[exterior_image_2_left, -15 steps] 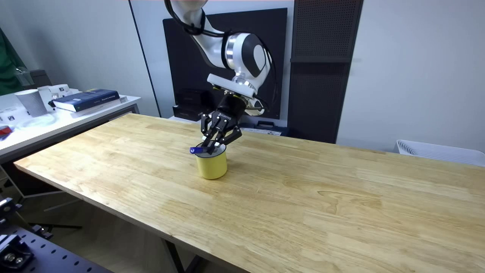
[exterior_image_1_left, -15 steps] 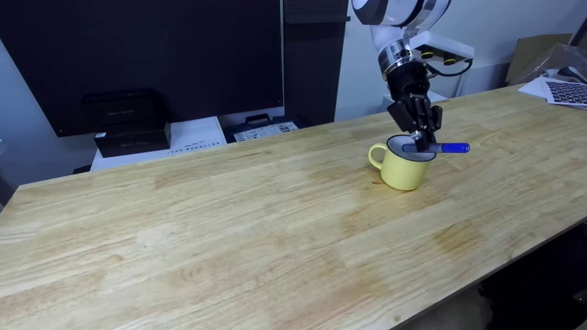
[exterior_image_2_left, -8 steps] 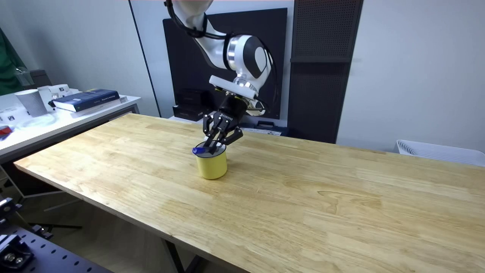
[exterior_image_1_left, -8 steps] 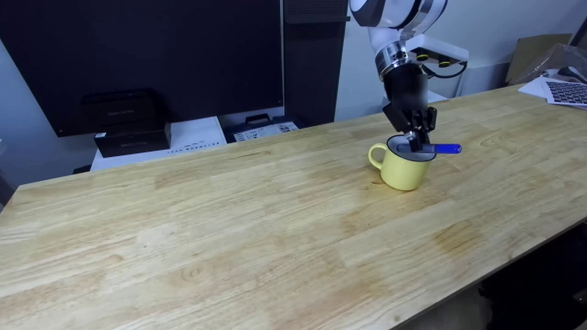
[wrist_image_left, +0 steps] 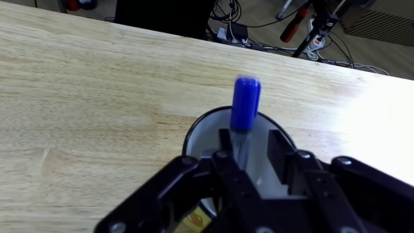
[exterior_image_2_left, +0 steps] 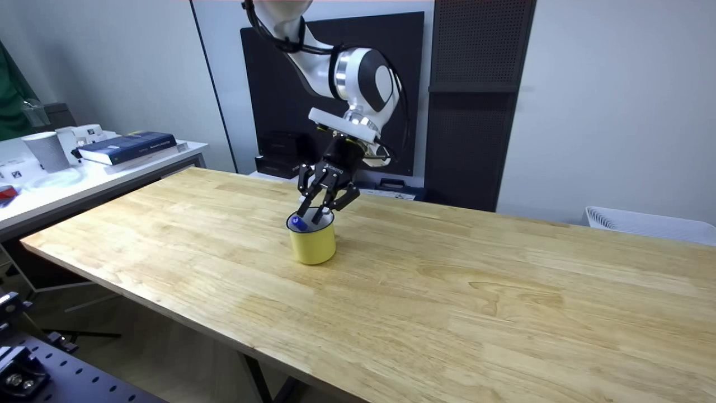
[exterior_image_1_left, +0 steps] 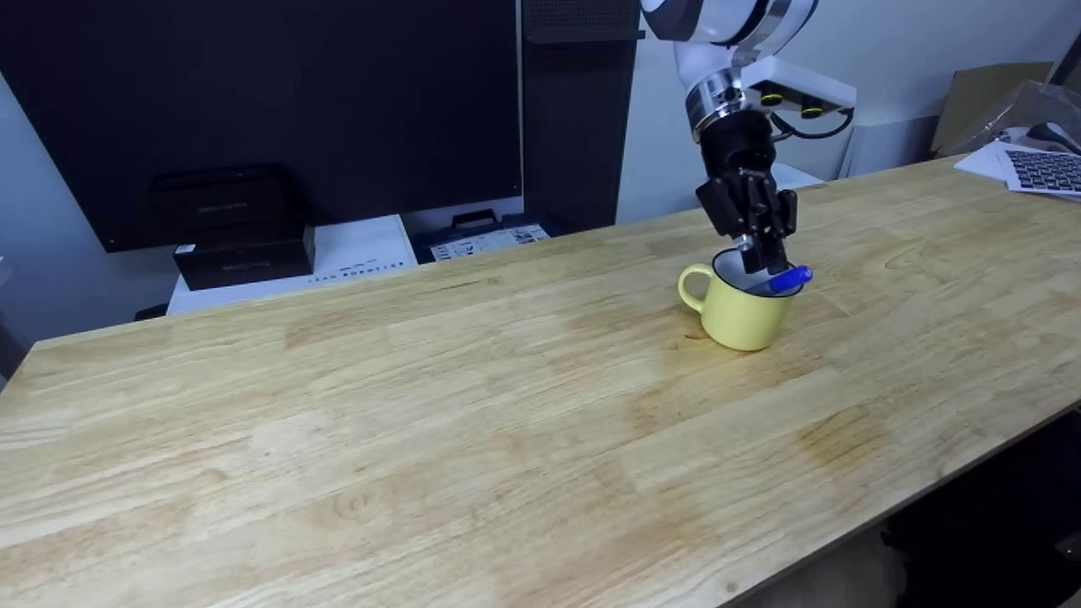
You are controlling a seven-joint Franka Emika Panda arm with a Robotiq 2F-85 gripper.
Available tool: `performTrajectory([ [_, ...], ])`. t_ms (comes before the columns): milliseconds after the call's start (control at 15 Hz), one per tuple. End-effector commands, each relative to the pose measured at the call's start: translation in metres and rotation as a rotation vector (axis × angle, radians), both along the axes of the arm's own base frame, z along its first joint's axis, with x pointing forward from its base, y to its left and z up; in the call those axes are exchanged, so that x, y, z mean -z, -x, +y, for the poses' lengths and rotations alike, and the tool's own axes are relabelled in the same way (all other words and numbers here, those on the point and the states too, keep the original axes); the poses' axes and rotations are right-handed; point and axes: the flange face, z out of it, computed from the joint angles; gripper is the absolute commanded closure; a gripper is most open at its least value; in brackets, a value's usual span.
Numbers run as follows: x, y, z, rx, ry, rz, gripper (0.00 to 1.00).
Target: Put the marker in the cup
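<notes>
The pale yellow cup (exterior_image_1_left: 743,322) stands upright on the wooden table; it also shows in an exterior view (exterior_image_2_left: 314,248) and the wrist view (wrist_image_left: 207,129). The blue marker (exterior_image_1_left: 789,280) is tilted in the cup's mouth, its clear barrel pointing down inside and its blue cap at the rim. The marker also shows in an exterior view (exterior_image_2_left: 299,224) and the wrist view (wrist_image_left: 245,105). My gripper (wrist_image_left: 249,139) is open over the cup's mouth. The marker lies between the fingers, close to the left one in the wrist view, with a gap to the right one. The marker's lower end is hidden.
The wooden table (exterior_image_1_left: 380,439) bears the cup. A keyboard (exterior_image_1_left: 1047,171) and papers lie at its far right end in an exterior view. A side table with a blue book (exterior_image_2_left: 127,146) and a grey paper cup (exterior_image_2_left: 47,151) stands beyond the table in an exterior view.
The fingers have opened and let go of the marker. It has gone from level across the cup's mouth to tilted, dropping into it. The gripper has moved slightly left in an exterior view.
</notes>
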Motion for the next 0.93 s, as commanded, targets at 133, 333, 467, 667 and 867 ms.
performTrajectory([
  [133,-0.022,-0.012,0.002,0.002,0.015,-0.058,0.19],
  [333,-0.041,-0.015,0.007,-0.032,0.058,-0.141,0.01],
  [467,-0.060,-0.018,0.011,-0.053,0.130,-0.252,0.00],
  [667,-0.086,-0.016,0.018,-0.045,0.172,-0.385,0.00],
  [867,-0.104,0.000,0.018,-0.039,0.176,-0.468,0.00],
])
